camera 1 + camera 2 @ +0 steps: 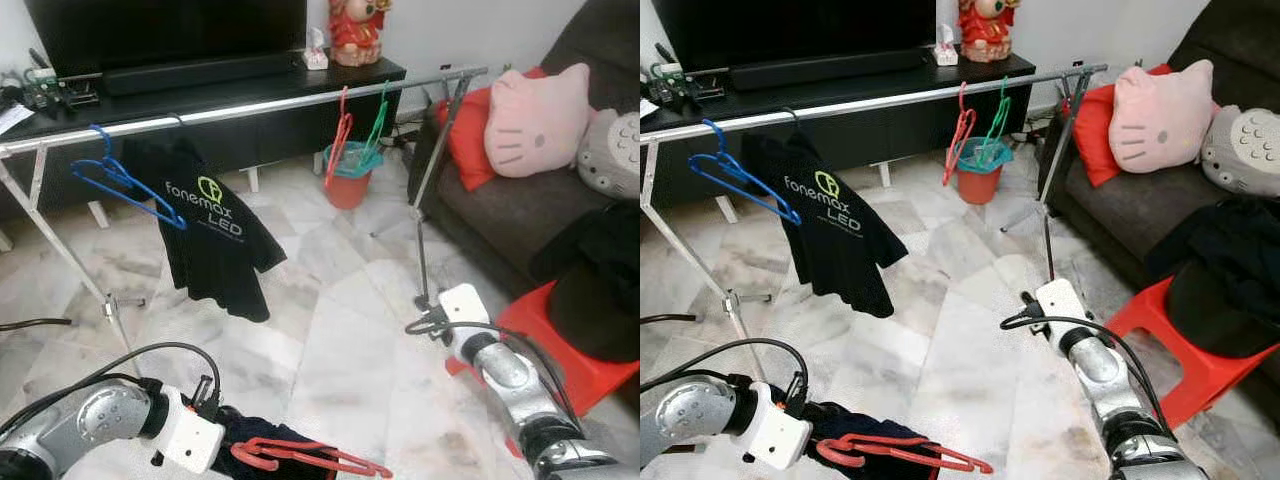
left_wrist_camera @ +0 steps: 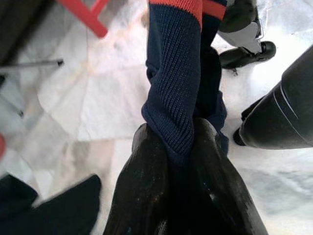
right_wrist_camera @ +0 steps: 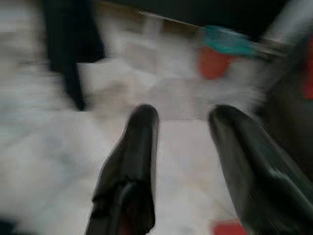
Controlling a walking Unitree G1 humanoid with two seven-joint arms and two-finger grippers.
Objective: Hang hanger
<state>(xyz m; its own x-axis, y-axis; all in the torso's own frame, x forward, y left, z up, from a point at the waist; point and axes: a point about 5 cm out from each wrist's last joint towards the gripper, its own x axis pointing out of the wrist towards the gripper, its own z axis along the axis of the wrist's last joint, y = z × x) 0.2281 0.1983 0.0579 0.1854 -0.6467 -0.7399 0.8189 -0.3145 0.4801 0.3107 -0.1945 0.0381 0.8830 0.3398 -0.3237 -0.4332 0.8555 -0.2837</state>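
At the bottom left, my left gripper [image 2: 173, 134] is shut on a navy knit garment [image 2: 176, 73] with an orange-red band. The garment is draped on a red hanger [image 1: 312, 458] that lies nearly flat beside my wrist. A silver clothes rail [image 1: 260, 105] crosses the room ahead. It carries a blue hanger [image 1: 125, 180], a black printed T-shirt [image 1: 210, 225], a red hanger [image 1: 338, 140] and a green hanger [image 1: 377, 125]. My right gripper [image 3: 183, 117] is open and holds nothing; that arm [image 1: 500, 365] reaches forward low on the right, near the rack's right leg.
The rack's legs [image 1: 420, 250] [image 1: 110, 310] stand on the marble floor. Behind it are a black TV console [image 1: 200, 95] and a red bucket [image 1: 347, 185]. A dark sofa with a pink cat cushion [image 1: 535, 120] and a red stool [image 1: 575, 360] with dark clothes stand to the right.
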